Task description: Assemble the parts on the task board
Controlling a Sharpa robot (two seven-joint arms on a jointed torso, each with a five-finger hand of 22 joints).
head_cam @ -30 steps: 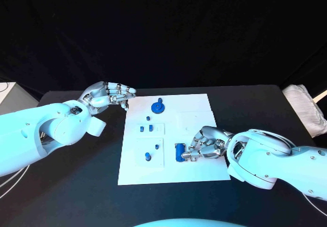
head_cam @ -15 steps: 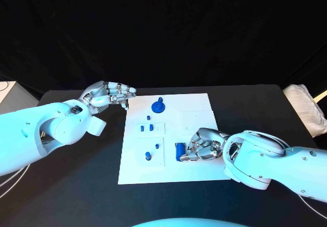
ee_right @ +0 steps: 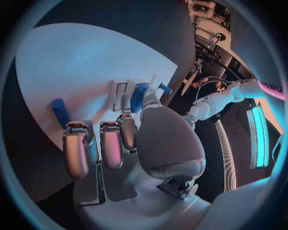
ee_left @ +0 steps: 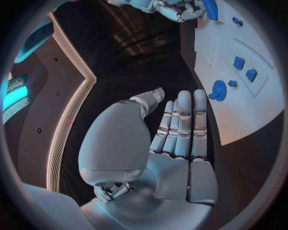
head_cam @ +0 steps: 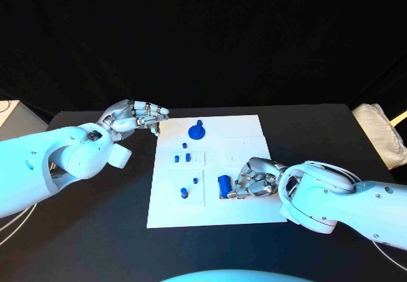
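Note:
The white task board lies in the middle of the table. On it are a round blue part with a knob, two small blue blocks and short pegs. My right hand is over the board's near right part with its fingers curled. Its fingertips press on a blue cylinder, which lies on its side; the thumb's contact is hidden. The cylinder shows just past those fingertips. My left hand hovers off the board's far left corner and holds nothing, its fingers straight.
Black table surface surrounds the board on all sides. A pale padded object lies at the table's right edge. The board, the round part and the right hand also appear in the left wrist view.
The blue cylinder has shifted slightly away from me and still lies on its side against the right fingertips. The left hand has not moved.

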